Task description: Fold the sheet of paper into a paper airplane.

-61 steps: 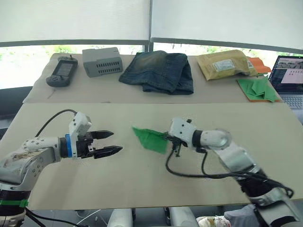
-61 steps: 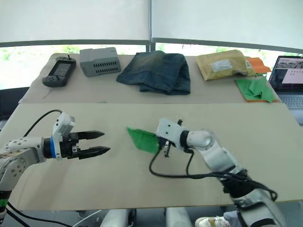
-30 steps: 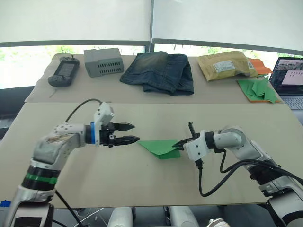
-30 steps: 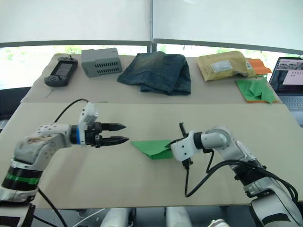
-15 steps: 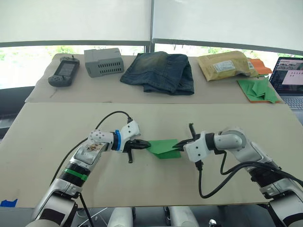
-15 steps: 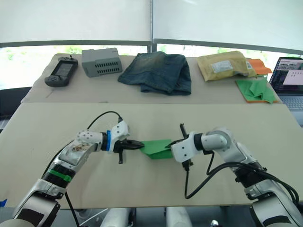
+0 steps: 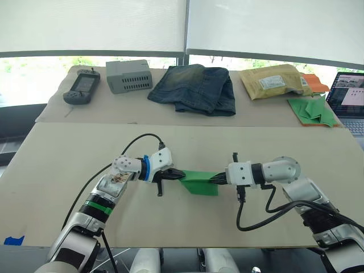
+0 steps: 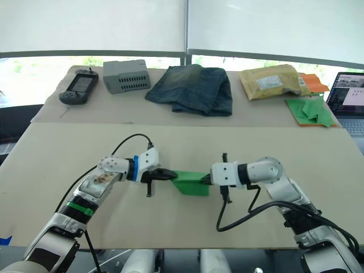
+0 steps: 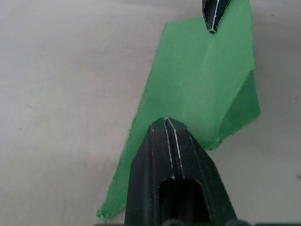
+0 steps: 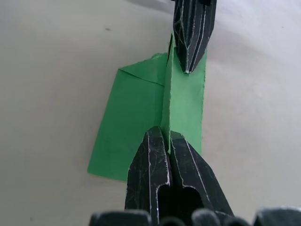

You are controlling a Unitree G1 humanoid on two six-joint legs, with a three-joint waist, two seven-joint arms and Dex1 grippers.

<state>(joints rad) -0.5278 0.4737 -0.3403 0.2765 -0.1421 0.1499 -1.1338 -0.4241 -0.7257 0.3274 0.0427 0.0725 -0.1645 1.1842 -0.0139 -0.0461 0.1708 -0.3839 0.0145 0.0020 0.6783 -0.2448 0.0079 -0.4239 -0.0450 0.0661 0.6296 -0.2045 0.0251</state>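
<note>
The bright green sheet of paper (image 7: 200,181), folded into a flat pointed wedge like a paper airplane, lies just above the near table between my two grippers. My left gripper (image 7: 180,175) is shut on its left end; its closed fingertips (image 9: 165,125) sit over the paper (image 9: 202,80). My right gripper (image 7: 215,180) is shut on the right end. In the right wrist view a raised fold of the paper (image 10: 136,113) stands between its fingers (image 10: 153,155), with the left gripper's tip (image 10: 190,42) at the far end.
The back table holds a handheld device (image 7: 81,87), a grey box (image 7: 129,75), folded jeans (image 7: 196,88), a yellow envelope (image 7: 273,82), a heap of green papers on an orange sheet (image 7: 314,110) and a laptop (image 7: 350,96). Black cables trail from both wrists.
Over the last second my left gripper shut on the paper's left end. The right gripper has turned at the wrist while keeping hold of the right end.
</note>
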